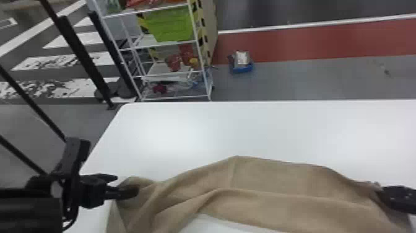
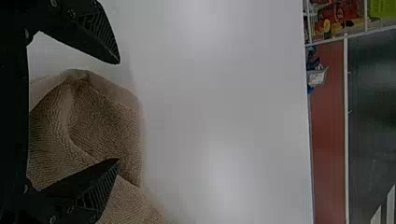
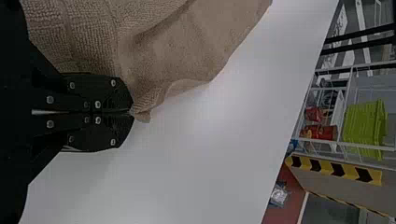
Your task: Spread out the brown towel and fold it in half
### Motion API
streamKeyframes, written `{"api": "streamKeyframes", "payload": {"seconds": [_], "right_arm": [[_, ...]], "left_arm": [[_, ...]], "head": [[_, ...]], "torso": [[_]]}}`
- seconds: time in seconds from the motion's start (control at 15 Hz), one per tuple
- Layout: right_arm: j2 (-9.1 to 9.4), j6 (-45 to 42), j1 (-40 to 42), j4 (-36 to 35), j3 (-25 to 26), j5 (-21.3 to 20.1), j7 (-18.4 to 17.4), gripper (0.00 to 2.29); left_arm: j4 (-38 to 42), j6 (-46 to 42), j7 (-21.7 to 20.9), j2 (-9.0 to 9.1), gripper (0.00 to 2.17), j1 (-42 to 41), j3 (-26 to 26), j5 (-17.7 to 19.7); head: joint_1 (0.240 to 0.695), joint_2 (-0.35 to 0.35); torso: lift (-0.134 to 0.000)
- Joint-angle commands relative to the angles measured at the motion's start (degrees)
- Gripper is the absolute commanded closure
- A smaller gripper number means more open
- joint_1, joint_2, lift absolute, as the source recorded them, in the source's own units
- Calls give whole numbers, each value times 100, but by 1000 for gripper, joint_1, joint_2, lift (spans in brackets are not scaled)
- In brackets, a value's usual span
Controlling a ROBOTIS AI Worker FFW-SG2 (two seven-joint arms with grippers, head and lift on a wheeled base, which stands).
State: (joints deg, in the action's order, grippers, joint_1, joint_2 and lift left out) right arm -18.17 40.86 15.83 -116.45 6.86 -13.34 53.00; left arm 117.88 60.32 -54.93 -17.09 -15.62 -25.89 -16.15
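The brown towel (image 1: 263, 182) lies rumpled in a wide band along the near part of the white table, reaching from one gripper to the other. At its left end is my left gripper (image 1: 125, 185); in the left wrist view the left gripper (image 2: 119, 111) stands open, with a bunched fold of the towel (image 2: 102, 116) between and under its fingers. My right gripper (image 1: 382, 192) is at the towel's right end. Seen from the right wrist, the right gripper (image 3: 132, 112) is shut on a corner of the towel (image 3: 187, 51), and the cloth stretches away from the fingertips.
The white table (image 1: 216, 130) extends beyond the towel to its far edge. Behind it on the floor stand a wire shelf (image 1: 170, 98) with a green bin (image 1: 170, 24) and a small blue box (image 1: 241, 68). Black poles rise left of the table.
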Motion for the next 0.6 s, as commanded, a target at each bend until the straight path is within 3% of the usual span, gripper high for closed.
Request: {"api": "streamKeyframes", "payload": {"seconds": [0.0,0.53], "right_arm": [[-2,-11,-18,26,0,7,0,1656],[-11,-29,26,26,53,25,26,1656]], "left_arm": [[-99,-182,61,30,29,-3,163,-55],[-327,-305,131,65,93,208,374,-63]], "head": [[695,255],[695,214]], "torso": [[-124],[-124]]}}
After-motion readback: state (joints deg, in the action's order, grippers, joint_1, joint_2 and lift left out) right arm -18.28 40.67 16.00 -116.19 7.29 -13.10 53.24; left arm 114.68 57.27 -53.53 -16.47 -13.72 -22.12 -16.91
